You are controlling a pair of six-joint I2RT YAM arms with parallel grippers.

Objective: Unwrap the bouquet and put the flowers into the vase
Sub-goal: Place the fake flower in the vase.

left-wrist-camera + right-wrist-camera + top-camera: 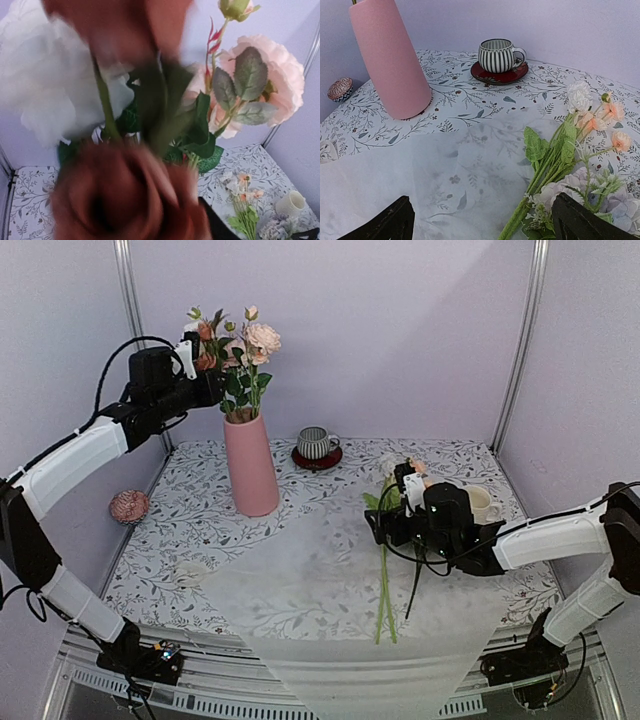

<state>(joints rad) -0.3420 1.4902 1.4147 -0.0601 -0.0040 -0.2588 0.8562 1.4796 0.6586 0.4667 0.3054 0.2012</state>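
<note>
the vase (250, 465) stands upper left of centre with several flowers (243, 345) already in it, so i'm midway through loading. my left gripper (203, 368) is up among those blooms; its view is a blur, and i cannot tell whether the jaws grip a stem or have let go. more stems (384, 590) lie lower right on the flattened wrapping paper (290, 580). my right gripper (480, 227) hangs over them, jaws spread wide, empty. next: back the left gripper away from the blooms.

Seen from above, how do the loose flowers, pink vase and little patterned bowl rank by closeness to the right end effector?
1. Loose flowers, lying right at the right end effector.
2. Pink vase, back left.
3. Patterned bowl, far left edge.
</note>
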